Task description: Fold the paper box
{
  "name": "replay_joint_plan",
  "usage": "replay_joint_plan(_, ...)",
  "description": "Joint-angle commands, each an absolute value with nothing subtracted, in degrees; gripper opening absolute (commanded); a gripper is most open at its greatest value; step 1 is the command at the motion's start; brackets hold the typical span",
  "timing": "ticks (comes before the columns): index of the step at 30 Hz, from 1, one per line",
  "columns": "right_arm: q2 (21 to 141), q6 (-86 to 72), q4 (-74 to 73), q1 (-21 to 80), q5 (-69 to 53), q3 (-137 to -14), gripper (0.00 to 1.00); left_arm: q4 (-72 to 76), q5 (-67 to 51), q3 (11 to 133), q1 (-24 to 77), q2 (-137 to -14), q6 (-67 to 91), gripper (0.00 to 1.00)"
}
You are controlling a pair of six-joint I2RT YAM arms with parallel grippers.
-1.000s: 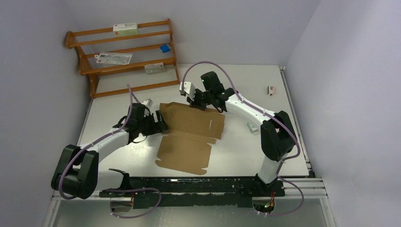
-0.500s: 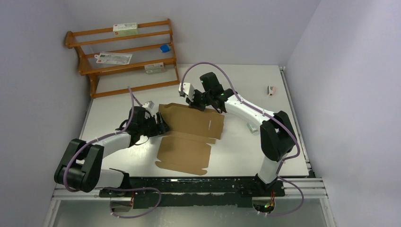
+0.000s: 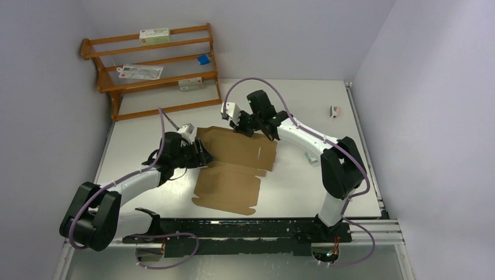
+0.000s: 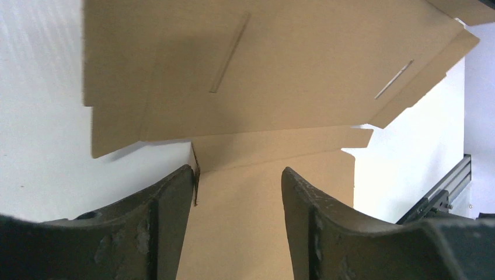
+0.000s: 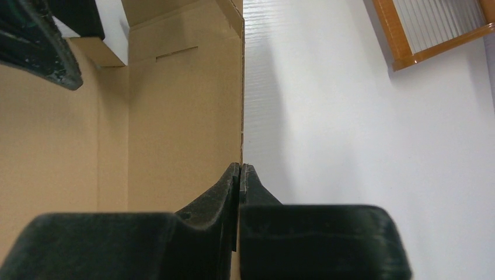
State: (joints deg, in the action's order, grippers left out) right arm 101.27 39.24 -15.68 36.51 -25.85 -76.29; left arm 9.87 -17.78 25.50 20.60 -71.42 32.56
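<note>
Cardboard of paper box (image 3: 233, 169) lying mid-table (image 3: 303, 105), far panel tilted up. Right gripper (image 5: 240, 168) pressed together on that panel's far edge, seemingly pinching it to hold the fold raised. Left gripper (image 4: 236, 175) spread either side of upright side flap (image 4: 195, 175), probably to tuck it. Wooden rack (image 3: 157, 76) with white cartons (image 3: 154, 35) well apart, far left; no obstruction.

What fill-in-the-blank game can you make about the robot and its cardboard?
The paper box is plain ___ cardboard. The right claw is pinched ___ on the box's far edge. The left claw is ___, at the box's left side. The wooden rack stands at the table's far ___ corner.
Missing words: brown, shut, open, left.
</note>
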Motion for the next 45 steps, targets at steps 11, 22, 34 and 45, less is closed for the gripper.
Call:
replay_joint_plan(11, 98.3, 42.2, -12.5, 38.0, -24.4, -74.7, 0.0, 18.0, -16.6, 23.5, 25.8, -72.6, 34.4, 0.57)
replay_joint_plan(22, 96.1, 51.6, -14.0, 39.2, -21.9, -73.9, 0.0, 5.6, -1.5, 27.7, 25.7, -61.2, 30.3, 0.69)
replay_joint_plan(34, 92.1, 57.4, -11.5, 40.9, -15.9, -69.8, 0.0, 15.7, 0.2, 27.3, 15.3, -60.5, 33.5, 0.75)
replay_joint_plan(45, 87.2, 58.3, -6.5, 43.9, -9.7, -61.8, 0.0, 32.2, -19.3, 25.2, 7.1, -68.3, 26.7, 0.73)
